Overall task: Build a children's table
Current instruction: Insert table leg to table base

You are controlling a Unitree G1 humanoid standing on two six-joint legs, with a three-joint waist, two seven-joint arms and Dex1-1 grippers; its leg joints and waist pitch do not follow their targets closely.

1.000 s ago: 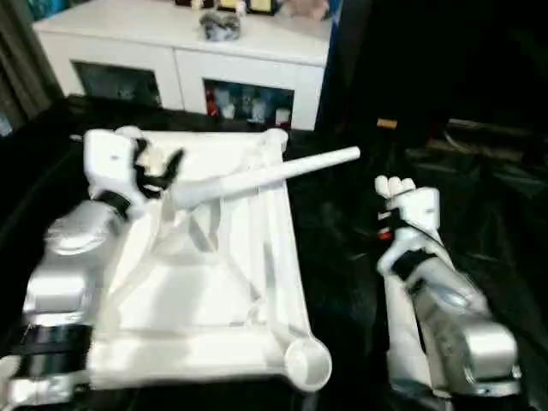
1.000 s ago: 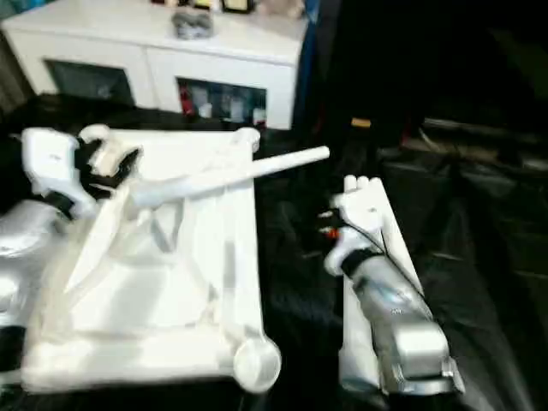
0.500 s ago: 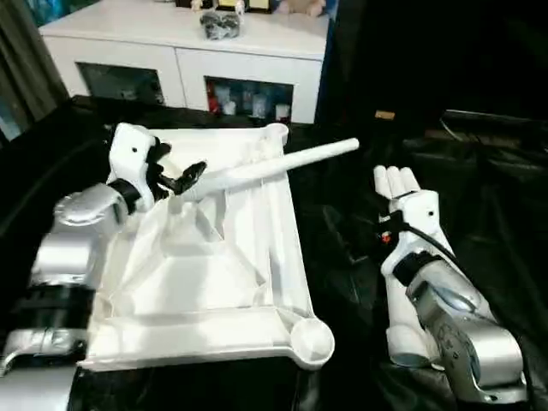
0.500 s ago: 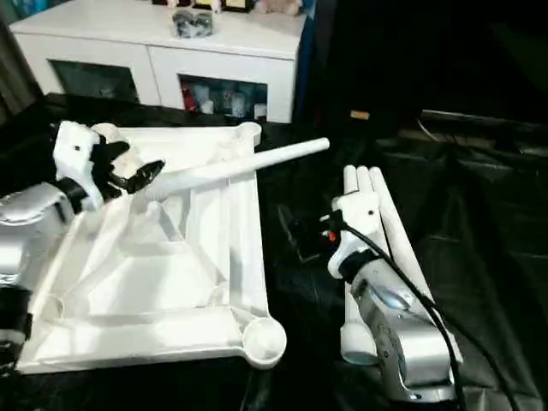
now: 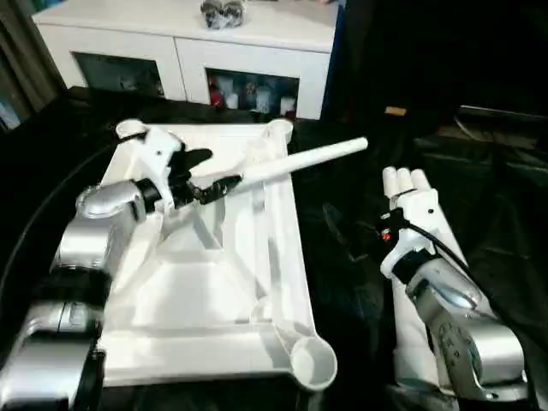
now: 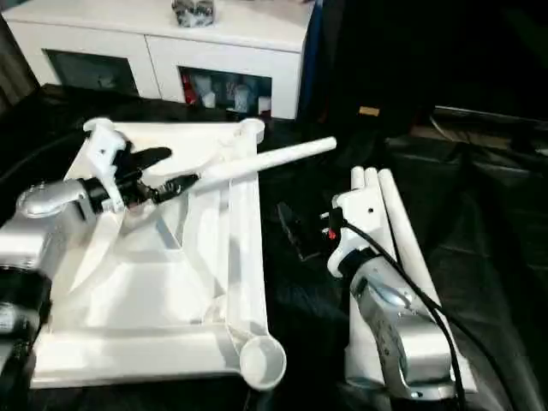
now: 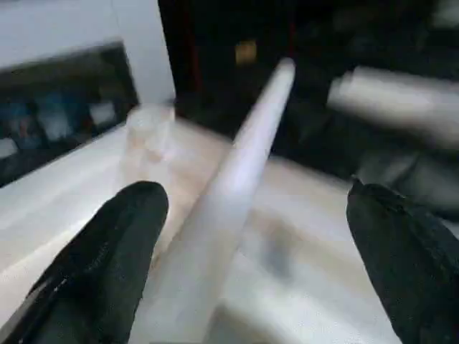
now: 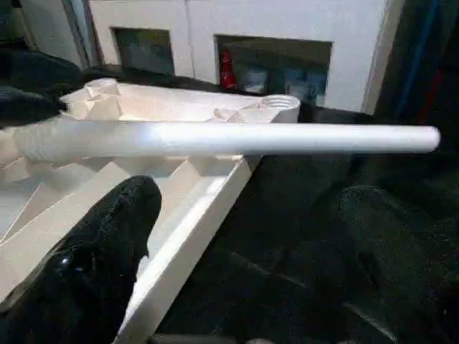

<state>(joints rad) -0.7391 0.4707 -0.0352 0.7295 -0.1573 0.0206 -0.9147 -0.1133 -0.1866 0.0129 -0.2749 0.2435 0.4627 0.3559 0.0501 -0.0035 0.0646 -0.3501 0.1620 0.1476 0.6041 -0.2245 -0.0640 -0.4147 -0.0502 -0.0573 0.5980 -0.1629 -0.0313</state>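
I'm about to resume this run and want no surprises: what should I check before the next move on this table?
1. Tabletop ribbed side up: ok.
2. Leg gripped by left tool: not ok, its fingers are spread either side of it.
3. Leg seated in a corner socket: not ok, it lies slanted across the tabletop.
4. Right tool open and free: ok.
5. Spare legs at hand: ok, lying under the right arm.

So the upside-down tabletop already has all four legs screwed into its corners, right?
No. The tabletop does lie upside down, but its corner sockets are empty. One leg lies slanted across it by the left gripper; the other legs lie beside it under the right arm, as the left eye view shows.
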